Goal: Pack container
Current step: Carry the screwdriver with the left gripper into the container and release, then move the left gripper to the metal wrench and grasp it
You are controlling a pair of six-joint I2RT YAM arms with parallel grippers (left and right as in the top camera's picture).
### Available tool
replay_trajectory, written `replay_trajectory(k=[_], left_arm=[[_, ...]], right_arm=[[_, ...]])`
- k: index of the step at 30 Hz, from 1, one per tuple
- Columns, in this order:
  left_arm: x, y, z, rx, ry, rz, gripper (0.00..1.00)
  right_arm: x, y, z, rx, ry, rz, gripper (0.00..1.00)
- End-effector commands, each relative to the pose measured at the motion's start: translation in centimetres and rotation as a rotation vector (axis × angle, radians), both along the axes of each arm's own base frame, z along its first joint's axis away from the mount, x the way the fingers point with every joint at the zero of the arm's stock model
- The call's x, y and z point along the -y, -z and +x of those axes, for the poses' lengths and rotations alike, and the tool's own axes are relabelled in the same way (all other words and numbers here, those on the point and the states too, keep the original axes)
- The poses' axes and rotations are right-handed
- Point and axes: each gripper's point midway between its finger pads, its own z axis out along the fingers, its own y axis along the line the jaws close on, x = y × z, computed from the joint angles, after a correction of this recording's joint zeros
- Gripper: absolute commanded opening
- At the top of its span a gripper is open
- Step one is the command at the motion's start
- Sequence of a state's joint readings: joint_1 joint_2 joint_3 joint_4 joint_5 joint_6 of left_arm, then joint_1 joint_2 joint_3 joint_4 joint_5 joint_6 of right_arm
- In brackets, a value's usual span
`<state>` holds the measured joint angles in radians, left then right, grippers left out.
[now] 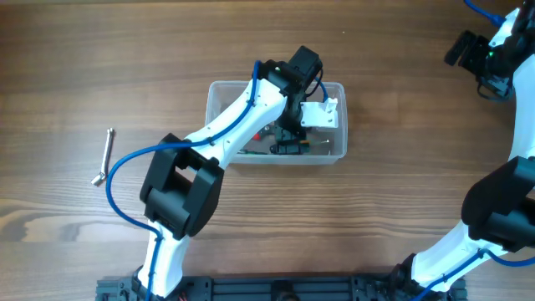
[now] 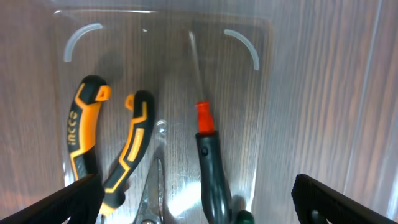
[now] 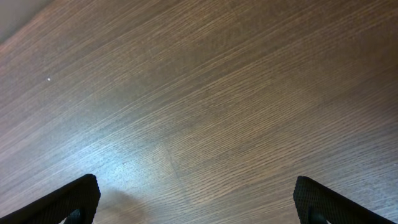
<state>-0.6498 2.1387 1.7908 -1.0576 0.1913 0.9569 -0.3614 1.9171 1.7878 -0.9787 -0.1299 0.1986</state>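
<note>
The clear plastic container [image 1: 219, 90] stands at the table's middle. In the left wrist view its floor [image 2: 168, 56] holds pliers with orange and black handles [image 2: 84, 134] and a screwdriver with a dark green handle and orange collar [image 2: 208, 155]. My left gripper [image 2: 199, 202] is open and empty, just above the tools inside the container; in the overhead view it [image 1: 290, 134] hangs over the tub's right half. My right gripper [image 3: 199, 199] is open and empty over bare wood, at the far right back corner [image 1: 468, 48].
A small metal L-shaped key [image 1: 104, 157] lies on the wood table [image 1: 401, 125] well left of the container. The left arm's blue cable loops above the table between key and container.
</note>
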Motion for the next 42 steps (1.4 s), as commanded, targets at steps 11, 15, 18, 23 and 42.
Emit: replay_trajectory(k=[11, 15, 18, 23, 42], left_arm=[[-29.9, -12.3, 3.8, 0.046, -1.594, 0.068, 0.8], [-38.3, -7.3, 2.1, -0.212, -1.907, 0.057, 0.92], [-43.3, -3.1, 0.8, -0.272, -1.865, 0.152, 0.9], [-46.3, 0.7, 1.7, -0.261, -1.815, 0.184, 0.81], [-46.0, 9.2, 1.2, -0.369, -1.626, 0.255, 0.58]], right_arm=[[-0.1, 0.6, 0.1, -0.011, 0.009, 0.008, 1.0], [-0.1, 0.6, 0.1, -0.011, 0.009, 0.009, 1.0], [-0.1, 0.6, 0.1, -0.011, 0.009, 0.008, 1.0], [-0.1, 0.6, 0.1, -0.011, 0.009, 0.008, 1.0], [-0.1, 0.6, 0.1, -0.011, 0.009, 0.008, 1.0]])
